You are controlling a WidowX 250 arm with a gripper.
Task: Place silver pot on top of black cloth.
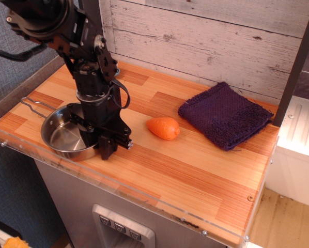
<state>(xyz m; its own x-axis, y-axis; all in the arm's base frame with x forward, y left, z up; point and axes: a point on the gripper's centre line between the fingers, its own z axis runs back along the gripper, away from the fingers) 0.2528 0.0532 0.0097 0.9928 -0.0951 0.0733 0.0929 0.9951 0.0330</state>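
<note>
The silver pot (61,138) sits at the front left of the wooden counter, its wire loop handle (34,106) pointing back left. My black gripper (98,146) stands over the pot's right rim, one finger inside the pot and one outside, jaws drawn close on the rim. The pot's left side looks slightly raised. The black cloth (224,114) lies flat at the back right of the counter, far from the gripper.
An orange toy carrot (164,127) lies on the counter between the pot and the cloth. A clear plastic lip (144,199) runs along the counter's front edge. A plank wall stands behind, and a dark post (296,62) stands at the right.
</note>
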